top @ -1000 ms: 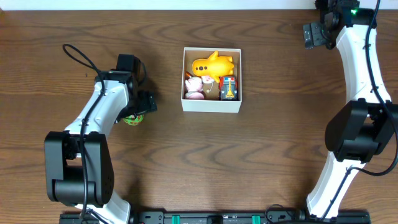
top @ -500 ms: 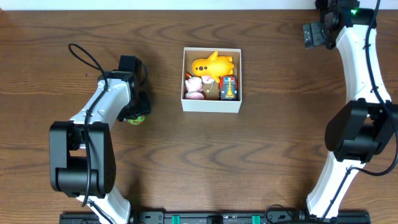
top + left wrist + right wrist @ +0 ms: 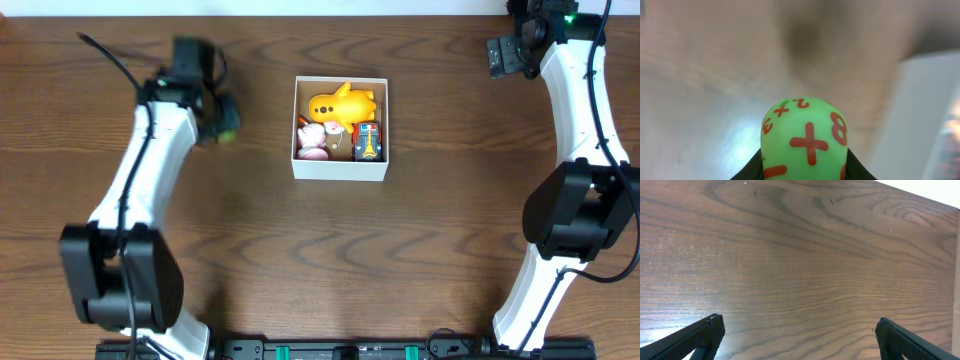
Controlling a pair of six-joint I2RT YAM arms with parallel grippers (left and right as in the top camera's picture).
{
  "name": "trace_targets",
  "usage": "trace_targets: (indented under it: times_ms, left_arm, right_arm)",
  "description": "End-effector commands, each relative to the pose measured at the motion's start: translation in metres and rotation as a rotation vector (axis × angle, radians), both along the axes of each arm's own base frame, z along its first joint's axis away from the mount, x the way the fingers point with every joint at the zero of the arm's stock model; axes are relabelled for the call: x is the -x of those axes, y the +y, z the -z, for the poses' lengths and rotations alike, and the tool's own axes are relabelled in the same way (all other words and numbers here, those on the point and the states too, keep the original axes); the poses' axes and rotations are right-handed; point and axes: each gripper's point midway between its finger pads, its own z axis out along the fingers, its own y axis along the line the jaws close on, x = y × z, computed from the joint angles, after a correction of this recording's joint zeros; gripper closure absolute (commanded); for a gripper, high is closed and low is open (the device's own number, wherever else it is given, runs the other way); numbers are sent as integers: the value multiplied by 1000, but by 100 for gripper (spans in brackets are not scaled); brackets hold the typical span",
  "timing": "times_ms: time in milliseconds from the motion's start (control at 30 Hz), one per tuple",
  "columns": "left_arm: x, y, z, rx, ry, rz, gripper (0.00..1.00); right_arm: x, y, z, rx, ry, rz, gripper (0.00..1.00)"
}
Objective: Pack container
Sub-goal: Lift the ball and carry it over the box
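Left pincer [image 3: 218, 116], clamped on a green numbered ball [image 3: 805, 140], hangs left of the container [image 3: 340, 169], which already holds a yellow toy [image 3: 342, 103] and two smaller ones; the ball is judged unpacked. Right pincer [image 3: 800, 330], agape and empty, sits far right of the container.

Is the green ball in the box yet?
Out. The left gripper holds the green ball, well left of the container; only other toys lie inside.
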Motion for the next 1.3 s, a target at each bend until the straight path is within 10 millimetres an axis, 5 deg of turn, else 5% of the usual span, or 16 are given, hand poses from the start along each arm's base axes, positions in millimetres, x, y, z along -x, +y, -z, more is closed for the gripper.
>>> trace_targets:
  times_ms: [0,133,267,700,900,1133,1267]
  left_arm:
    - [-15,-36,-67,104,-159,91,84]
    - [-25,-68,-96,122,-253,160,85]
    - [-24,-103,-98,135,-278,234,85]
    - [-4,-191,-37,130,-138,412,87]
    - [2,-208,-5,114,-67,446,87]
    - [12,-204,21,78,25,446,86]
    - [18,-201,33,67,69,444,71]
  right_arm:
    - [2,-1,-9,-1,-20,16,1]
    - [2,-1,-9,-1,-20,16,1]
    - [2,-1,-9,-1,-20,16,1]
    - [2,-1,-9,-1,-20,16,1]
    - [2,-1,-9,-1,-20,16,1]
    - [2,-1,-9,-1,-20,16,1]
    - [2,-1,-9,-1,-20,16,1]
